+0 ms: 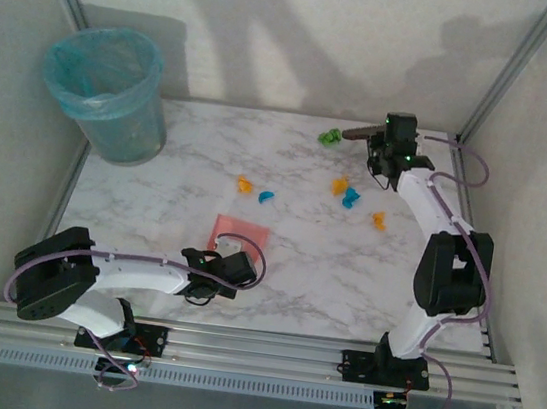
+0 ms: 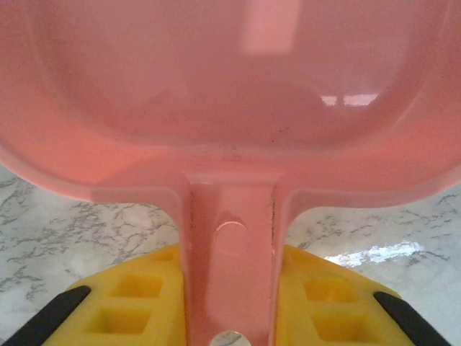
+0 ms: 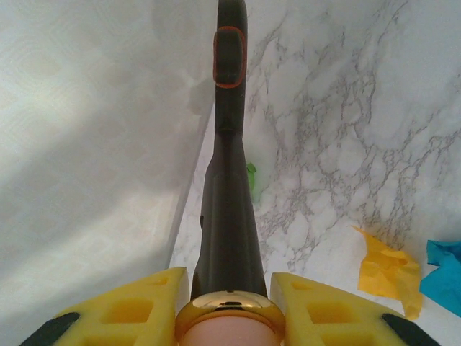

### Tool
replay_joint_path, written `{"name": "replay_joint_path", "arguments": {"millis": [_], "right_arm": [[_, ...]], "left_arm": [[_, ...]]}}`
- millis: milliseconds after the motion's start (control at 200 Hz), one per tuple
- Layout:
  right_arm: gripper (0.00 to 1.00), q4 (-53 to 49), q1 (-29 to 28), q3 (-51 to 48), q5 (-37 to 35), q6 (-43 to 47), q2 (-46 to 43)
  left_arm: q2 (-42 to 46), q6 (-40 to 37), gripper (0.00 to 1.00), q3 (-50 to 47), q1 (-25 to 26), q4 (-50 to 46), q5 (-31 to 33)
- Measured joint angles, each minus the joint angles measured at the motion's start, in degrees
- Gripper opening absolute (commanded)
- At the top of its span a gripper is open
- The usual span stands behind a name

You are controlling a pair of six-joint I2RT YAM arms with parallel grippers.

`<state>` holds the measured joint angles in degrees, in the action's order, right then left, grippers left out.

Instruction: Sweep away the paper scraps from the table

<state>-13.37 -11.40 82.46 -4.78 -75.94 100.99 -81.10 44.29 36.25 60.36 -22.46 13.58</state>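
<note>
The left tool [image 2: 230,317] is clamped on the handle of the pink dustpan [image 2: 230,86], which juts out just ahead of it, low at the table [image 1: 151,219]. The pan is bare inside, so nothing appears to have been collected. Beyond the pan, between the two tools, the scraps [image 1: 266,199] lie loose on the table. An orange and a cyan one sit ahead and right of the left tool, while an orange-cyan pair and one more orange lie on the near side of the right tool. The right tool [image 3: 229,317] is closed around the dark brush [image 3: 229,202], which reaches out to a green scrap [image 1: 331,136] just beside it near the far edge. The sweeping looks barely begun: every visible scrap is left to gather. Far left of both tools stands the bin [image 1: 111,138] with a teal liner [image 1: 70,67]; whether anything is in it cannot be told.
</note>
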Motion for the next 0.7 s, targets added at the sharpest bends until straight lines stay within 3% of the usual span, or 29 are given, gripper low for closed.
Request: {"name": "replay_joint_path", "arguments": {"millis": [421, 701], "right_arm": [[0.0, 1.6, -0.7, 7.5, 2.3, -2.6, 9.5], [0.0, 1.0, -3.9, -1.1, 2.9, -6.5, 4.4]], "left_arm": [[0.0, 0.0, 0.0, 0.0, 0.0, 0.0, 0.0], [-1.0, 0.0, 0.0, 0.7, -0.2, -0.2, 0.2]]}}
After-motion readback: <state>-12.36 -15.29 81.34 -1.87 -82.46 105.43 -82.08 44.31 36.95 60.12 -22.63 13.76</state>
